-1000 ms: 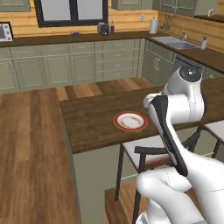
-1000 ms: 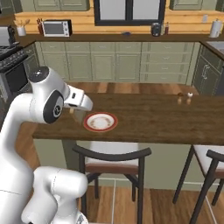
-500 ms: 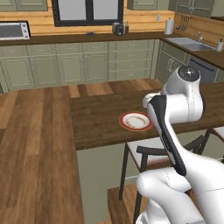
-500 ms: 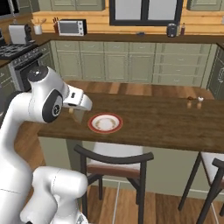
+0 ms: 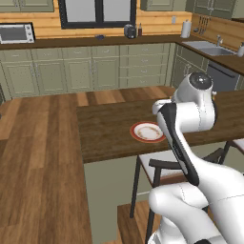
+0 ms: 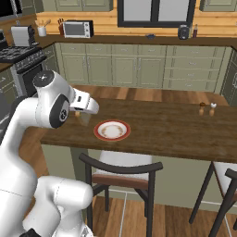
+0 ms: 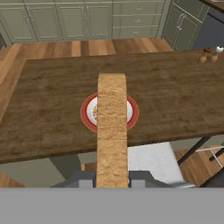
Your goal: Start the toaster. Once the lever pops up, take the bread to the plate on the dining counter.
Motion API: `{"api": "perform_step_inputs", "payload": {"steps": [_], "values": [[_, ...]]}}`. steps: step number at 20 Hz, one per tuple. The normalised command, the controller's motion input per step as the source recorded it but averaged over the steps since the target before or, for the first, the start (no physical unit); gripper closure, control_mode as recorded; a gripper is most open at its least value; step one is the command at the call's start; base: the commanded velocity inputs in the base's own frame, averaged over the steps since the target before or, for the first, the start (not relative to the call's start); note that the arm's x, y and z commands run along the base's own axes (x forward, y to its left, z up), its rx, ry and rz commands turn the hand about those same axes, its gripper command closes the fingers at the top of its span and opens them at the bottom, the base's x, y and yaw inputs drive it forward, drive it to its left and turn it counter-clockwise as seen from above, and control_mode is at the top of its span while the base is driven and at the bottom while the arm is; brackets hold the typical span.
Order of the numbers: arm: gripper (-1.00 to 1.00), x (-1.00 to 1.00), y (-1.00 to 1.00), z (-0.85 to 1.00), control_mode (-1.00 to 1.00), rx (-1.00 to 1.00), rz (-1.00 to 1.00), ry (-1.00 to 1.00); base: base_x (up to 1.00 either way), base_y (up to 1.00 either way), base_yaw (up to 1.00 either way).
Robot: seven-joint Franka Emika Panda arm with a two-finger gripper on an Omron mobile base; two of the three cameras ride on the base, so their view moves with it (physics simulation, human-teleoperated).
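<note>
My gripper (image 7: 112, 179) is shut on the bread (image 7: 111, 131), a tan slice seen edge-on that sticks out ahead of the fingers. The slice hangs above the near edge of the dining counter (image 7: 52, 100), in line with the plate (image 7: 92, 111), a white one with a red-orange rim. The same plate (image 6: 111, 130) lies just right of my gripper (image 6: 84, 116) on the dark wood counter (image 6: 176, 129). From the left the plate (image 5: 147, 132) sits just left of my arm. The dark toaster (image 5: 129, 31) (image 6: 183, 31) stands far off on the back counter under the window.
A black stool (image 6: 120, 169) (image 5: 162, 167) stands tucked under the counter's near edge below the plate. Two small shakers (image 6: 207, 109) (image 7: 209, 54) sit far right on the counter. An oven (image 6: 77, 28) and a sink (image 5: 209, 45) are on the back counters.
The whole picture has shifted, so the base has turned to the left by the dining counter. My arm has shifted a little forward and the bread stays in the gripper.
</note>
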Motion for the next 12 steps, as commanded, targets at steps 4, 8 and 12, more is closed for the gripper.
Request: {"api": "perform_step_inputs", "payload": {"steps": [4,8,12], "values": [[1.00,1.00,-0.04,-0.01,-1.00,0.00,0.05,0.00,0.00,0.00,0.00],[1.00,1.00,-0.02,0.00,-1.00,0.00,0.00,0.00,0.00,0.00,0.00],[1.00,1.00,-0.09,0.00,-1.00,0.02,0.00,0.02,0.00,0.00,0.00]]}}
